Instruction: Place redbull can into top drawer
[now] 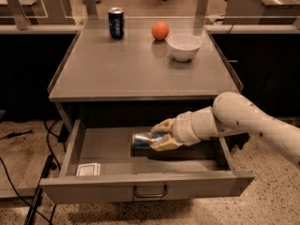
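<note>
Standing pulled out below the bench's front edge, the top drawer (93,190) shows a white card (88,169) in its front left corner. My gripper (155,138) is inside it, jaws clamped on the redbull can (141,140), which lies sideways over the drawer's middle. Up on the bench (131,71), toward the back edge, sit a white bowl (183,46), an orange (160,30) and, further left, a dark blue can (116,23).

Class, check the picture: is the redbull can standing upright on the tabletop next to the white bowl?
No, the gripper holds the redbull can on its side inside the open top drawer.
</note>
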